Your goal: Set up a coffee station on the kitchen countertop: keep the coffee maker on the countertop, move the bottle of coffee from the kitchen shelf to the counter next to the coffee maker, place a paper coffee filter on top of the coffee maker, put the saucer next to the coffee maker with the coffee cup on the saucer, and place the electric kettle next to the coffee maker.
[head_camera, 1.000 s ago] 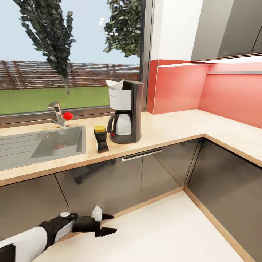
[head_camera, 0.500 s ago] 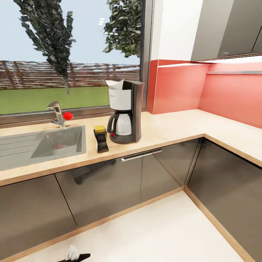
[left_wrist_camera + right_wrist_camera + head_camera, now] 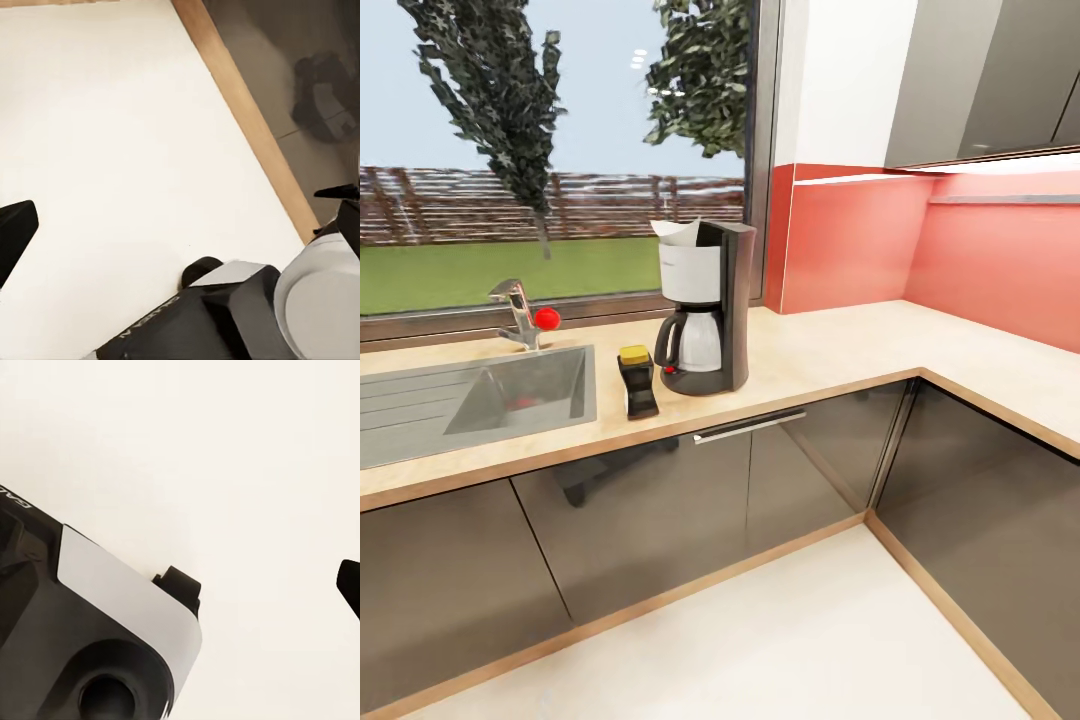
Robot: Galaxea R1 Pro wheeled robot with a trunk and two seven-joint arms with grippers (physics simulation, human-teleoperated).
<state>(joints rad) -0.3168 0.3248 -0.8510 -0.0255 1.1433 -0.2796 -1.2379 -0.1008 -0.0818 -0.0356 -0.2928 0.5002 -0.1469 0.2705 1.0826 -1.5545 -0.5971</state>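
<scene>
The black coffee maker [image 3: 705, 310] stands on the beige kitchen countertop [image 3: 830, 355] by the window. A white paper coffee filter [image 3: 678, 232] sticks up from its top. The dark bottle of coffee [image 3: 637, 382] with a yellow cap stands just left of it on the counter. A thin grey kitchen shelf [image 3: 1005, 199] runs along the red backsplash at right. Saucer, coffee cup and electric kettle are out of view. My left gripper [image 3: 180, 232] hangs open over the pale floor, one black fingertip [image 3: 15, 232] at the frame's edge. My right gripper [image 3: 180, 585] is also open above the floor, fingertip [image 3: 349, 585] showing.
A steel sink [image 3: 470, 395] with a faucet [image 3: 515, 310] and a red knob [image 3: 546, 318] lies left of the bottle. Glossy grey cabinet fronts [image 3: 760, 480] run below and turn a corner at right. My own base [image 3: 247, 315] shows under the left wrist.
My left arm and gripper have dropped down and left, out of the head view's lower edge. Everything on the counter is as it was.
</scene>
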